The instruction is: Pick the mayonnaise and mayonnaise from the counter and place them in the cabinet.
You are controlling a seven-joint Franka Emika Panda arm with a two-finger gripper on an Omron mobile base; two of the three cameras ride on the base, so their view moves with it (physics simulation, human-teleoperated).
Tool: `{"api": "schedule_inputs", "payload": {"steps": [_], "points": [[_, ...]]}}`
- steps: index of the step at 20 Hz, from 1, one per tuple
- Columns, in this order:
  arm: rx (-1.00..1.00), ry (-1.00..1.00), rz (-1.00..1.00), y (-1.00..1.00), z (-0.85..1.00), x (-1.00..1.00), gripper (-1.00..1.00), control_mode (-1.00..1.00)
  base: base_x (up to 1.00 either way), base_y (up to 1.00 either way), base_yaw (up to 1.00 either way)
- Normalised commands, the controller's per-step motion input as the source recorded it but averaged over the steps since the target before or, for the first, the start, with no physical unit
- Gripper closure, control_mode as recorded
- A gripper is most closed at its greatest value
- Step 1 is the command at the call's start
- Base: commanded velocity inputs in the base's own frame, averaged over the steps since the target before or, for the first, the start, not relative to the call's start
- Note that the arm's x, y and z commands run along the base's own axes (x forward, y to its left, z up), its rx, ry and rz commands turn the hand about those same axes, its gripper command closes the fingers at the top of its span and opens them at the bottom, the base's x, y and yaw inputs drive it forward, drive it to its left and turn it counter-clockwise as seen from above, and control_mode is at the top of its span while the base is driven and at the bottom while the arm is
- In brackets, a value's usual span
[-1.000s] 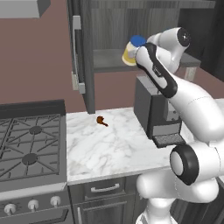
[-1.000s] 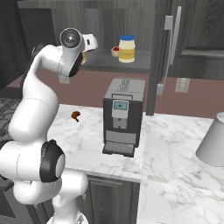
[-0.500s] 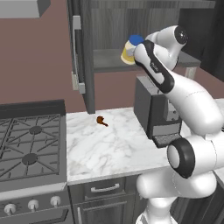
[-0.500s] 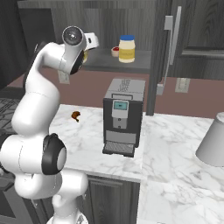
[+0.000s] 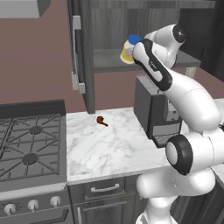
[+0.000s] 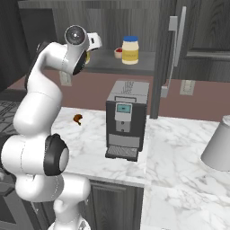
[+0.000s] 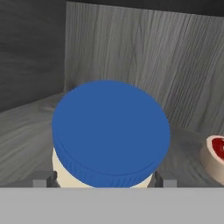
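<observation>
My gripper is shut on a mayonnaise jar, whose blue lid takes up most of the hand view, with a finger on each side. In the left base view this jar hangs at the front of the grey shelf of the open cabinet, held by the gripper. The second mayonnaise jar stands upright on the shelf, apart from the hand and to its right. The cabinet door stands open.
A tiny white bowl with red filling sits on the shelf between the two jars. The coffee machine stands on the marble counter under the shelf. A small brown thing lies near the stove. A grey vessel stands at far right.
The hand with its jar has edged slightly to the left in the left base view, over the shelf. The jar on the shelf has not moved.
</observation>
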Motion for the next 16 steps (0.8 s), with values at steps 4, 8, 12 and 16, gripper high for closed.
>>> {"api": "schedule_inputs", "payload": {"steps": [4,8,12,16], "points": [[-0.03,0.0,0.0,0.03,-0.23,0.23,1.0,-1.0,0.0,0.0,0.0],[-0.03,0.0,0.0,0.01,-0.21,0.33,1.0,-1.0,0.0,0.0,0.0],[-0.03,0.0,0.0,0.01,-0.23,0.3,1.0,-1.0,0.0,0.0,0.0],[-0.02,0.0,0.0,0.0,-0.23,0.33,1.0,-1.0,0.0,0.0,0.0]]}}
